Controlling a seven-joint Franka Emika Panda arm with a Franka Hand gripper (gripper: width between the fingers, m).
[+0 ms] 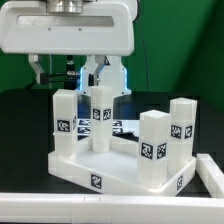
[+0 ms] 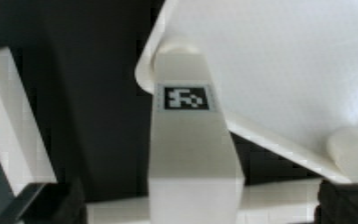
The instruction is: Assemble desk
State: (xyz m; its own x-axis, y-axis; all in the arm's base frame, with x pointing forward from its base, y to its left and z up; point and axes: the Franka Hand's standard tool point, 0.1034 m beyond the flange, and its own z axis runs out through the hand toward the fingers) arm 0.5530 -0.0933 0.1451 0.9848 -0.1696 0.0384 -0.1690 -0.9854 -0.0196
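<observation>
**Claw standing over the left leg, which points straight up beneath it**

The desk top [image 1: 110,168] is lying upside down on the black table [image 1: 20,120], its rimmed underside facing up, and four square legs are standing on it, one near each corner. In the exterior view the claw [image 1: 103,78] is hanging directly above the leg at the left corner, left of the middle of the picture. Its two open fingers are still just above that leg's upper end, so the leg is lying just below and between them, not off to one side.

The leg's long axis is running vertically, in line with the claw's own approach, and this is the relation the coming move is depending on: any turning or pressing is likely needing to happen about that upright axis. The wrist view is looking down the same tagged leg [image 2: 190,150], with the white desk top [image 2: 300,70] spreading out beyond it, and the leg is sitting centred in the picture.

The fingers are not pinching the leg; they are open and still just above it.

The other three legs are standing well apart from the claw: one at the exterior view's back corner, two at the exterior view's right [image 1: 182,125] and front right [image 1: 154,140]. There is only the one arm, so no choice of hand is arising.
</observation>
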